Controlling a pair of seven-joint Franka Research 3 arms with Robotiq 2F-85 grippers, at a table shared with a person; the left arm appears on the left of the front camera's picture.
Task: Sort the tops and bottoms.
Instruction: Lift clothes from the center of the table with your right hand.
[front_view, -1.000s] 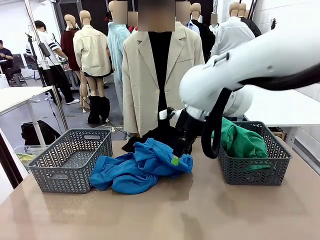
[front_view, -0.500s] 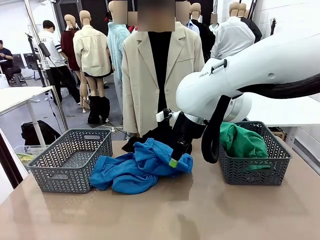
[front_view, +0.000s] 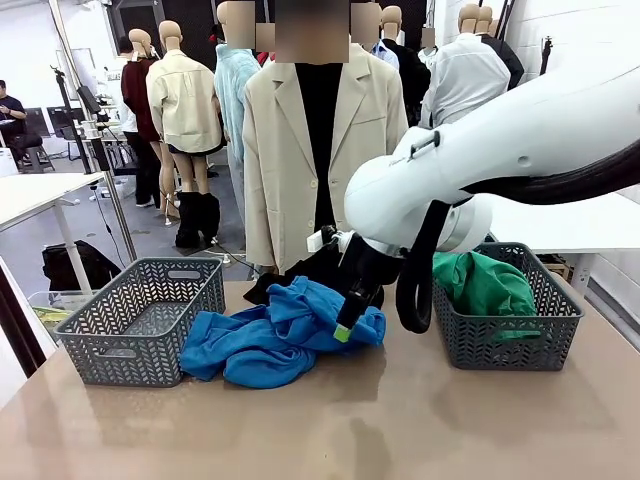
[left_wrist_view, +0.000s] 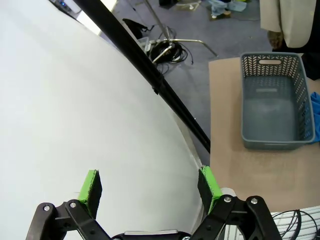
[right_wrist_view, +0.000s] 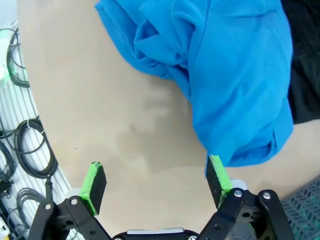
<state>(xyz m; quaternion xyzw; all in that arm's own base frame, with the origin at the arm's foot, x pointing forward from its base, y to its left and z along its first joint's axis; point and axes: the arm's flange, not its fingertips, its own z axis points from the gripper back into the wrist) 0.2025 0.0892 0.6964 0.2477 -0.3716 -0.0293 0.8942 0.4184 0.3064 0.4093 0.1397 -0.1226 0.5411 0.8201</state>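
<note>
2 baskets on bench (front_view: 400, 420). Right basket (front_view: 505, 345) holds 1 green bottom (front_view: 485, 285). Blue tops (front_view: 275, 335) lie heaped between it and left basket (front_view: 140, 315), probably 2 but can't separate them. 1 black bottom (front_view: 305, 275) just behind the heap. Right gripper (right_wrist_view: 155, 174) jaws apart, low over bench, one pad at heap's edge. Left gripper (left_wrist_view: 150, 185) jaws apart, nothing held, well apart from the heap

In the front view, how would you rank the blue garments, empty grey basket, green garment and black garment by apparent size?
1. blue garments and empty grey basket: about alike, unranked
2. green garment
3. black garment, partly hidden
</note>
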